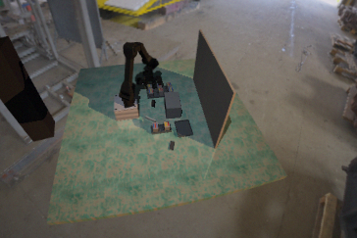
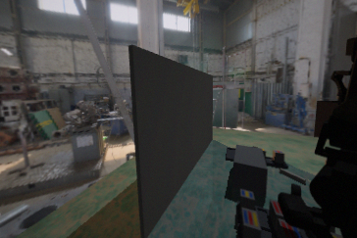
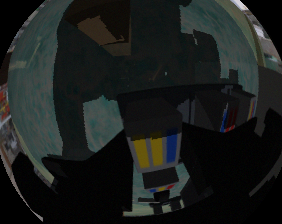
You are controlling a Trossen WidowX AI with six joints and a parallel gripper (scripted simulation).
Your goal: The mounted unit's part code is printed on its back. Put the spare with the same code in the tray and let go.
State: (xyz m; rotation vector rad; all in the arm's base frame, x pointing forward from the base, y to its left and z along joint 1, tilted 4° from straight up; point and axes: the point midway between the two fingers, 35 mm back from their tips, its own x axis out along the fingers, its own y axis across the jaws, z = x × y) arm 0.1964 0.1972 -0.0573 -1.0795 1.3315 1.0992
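My gripper (image 1: pixel 149 84) (image 3: pixel 149 125) is shut on a dark spare (image 3: pixel 159 112) with yellow, yellow and blue stripes on its face. The spare is at the left end of the rear rack (image 1: pixel 157 95); whether it still touches the rack is unclear. Another spare (image 3: pixel 229 117) with blue and red stripes stands to its right in the wrist view. The front rack (image 1: pixel 161 130) holds spares with coloured labels. The dark square tray (image 1: pixel 183 127) lies beside it. A grey block (image 1: pixel 173 104) (image 2: pixel 251 166) stands between; a blue and yellow label (image 2: pixel 247 194) shows low on it. No back code is readable.
A tall dark panel (image 1: pixel 213 87) (image 2: pixel 172 141) stands to the right of the block and tray in the top view. A small dark piece (image 1: pixel 172 145) lies in front of the front rack, and another (image 1: pixel 153 103) lies left of the block.
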